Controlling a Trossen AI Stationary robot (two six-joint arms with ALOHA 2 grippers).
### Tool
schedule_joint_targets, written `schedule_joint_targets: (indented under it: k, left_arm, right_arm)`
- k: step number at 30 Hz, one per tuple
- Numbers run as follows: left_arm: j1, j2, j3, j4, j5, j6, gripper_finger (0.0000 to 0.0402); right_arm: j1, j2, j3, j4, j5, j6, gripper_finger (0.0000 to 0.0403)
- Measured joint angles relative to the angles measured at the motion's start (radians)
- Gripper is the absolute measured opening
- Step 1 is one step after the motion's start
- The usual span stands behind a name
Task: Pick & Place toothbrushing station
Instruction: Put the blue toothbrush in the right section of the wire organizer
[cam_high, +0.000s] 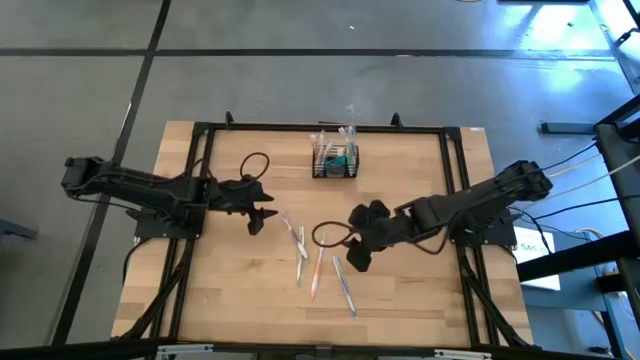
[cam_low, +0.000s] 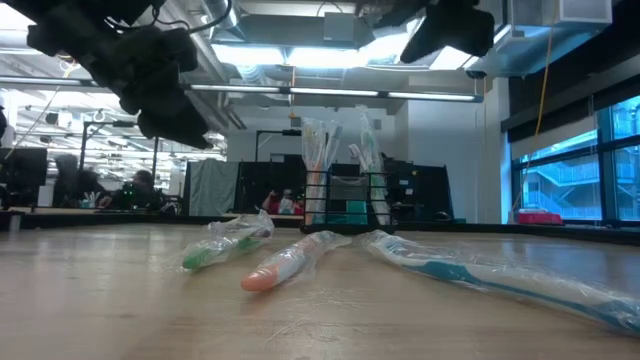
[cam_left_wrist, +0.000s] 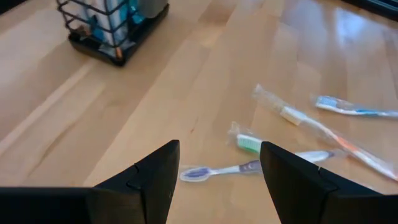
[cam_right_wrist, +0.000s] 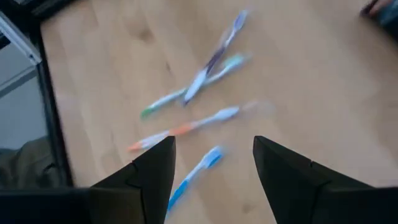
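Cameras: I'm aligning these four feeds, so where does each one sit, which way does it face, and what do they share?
High view: overhead, straight down on the table; both arms, left gripper and right gripper, both open.
Low view: table height, level across toothbrushes to the caddy; arms overhead.
Left wrist view: past its own fingers toward the caddy.
Right wrist view: past its own fingers down at the toothbrushes.
Shared: toothbrushes appear in all four; the caddy in all four.

Loose toothbrushes (cam_high: 318, 262) clutter mid-table; bare wood surrounds the caddy (cam_high: 335, 160).
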Motion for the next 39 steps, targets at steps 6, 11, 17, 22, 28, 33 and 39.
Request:
schedule_joint_targets:
  k: [6,11,17,22,28,33,39]
  left_arm:
    - [-0.032,0.0,0.0,-0.006,-0.028,0.0,0.0221]
    - [-0.038,0.0,0.0,-0.009,-0.071,0.0,0.0221]
    - [-0.038,0.0,0.0,-0.009,-0.075,0.0,0.0221]
    - [-0.038,0.0,0.0,-0.009,-0.075,0.0,0.0221]
    - [-0.038,0.0,0.0,-0.009,-0.075,0.001,0.0221]
    - [-0.038,0.0,0.0,-0.009,-0.076,0.002,0.0221]
    - [-0.038,0.0,0.0,-0.008,-0.077,0.003,0.0221]
  right_arm:
    - [-0.001,0.072,0.015,-0.018,-0.124,0.114,0.0219]
    - [-0.001,0.129,0.015,-0.043,-0.177,0.187,0.0219]
    - [-0.001,0.2,0.015,-0.038,-0.206,0.187,0.0219]
    - [-0.002,0.258,0.015,-0.019,-0.206,0.186,0.0219]
    - [-0.002,0.323,0.015,0.063,-0.242,0.185,0.0219]
    - [-0.003,0.36,0.015,0.102,-0.203,0.199,0.0219]
    - [-0.022,0.411,0.015,0.112,-0.19,0.211,0.0219]
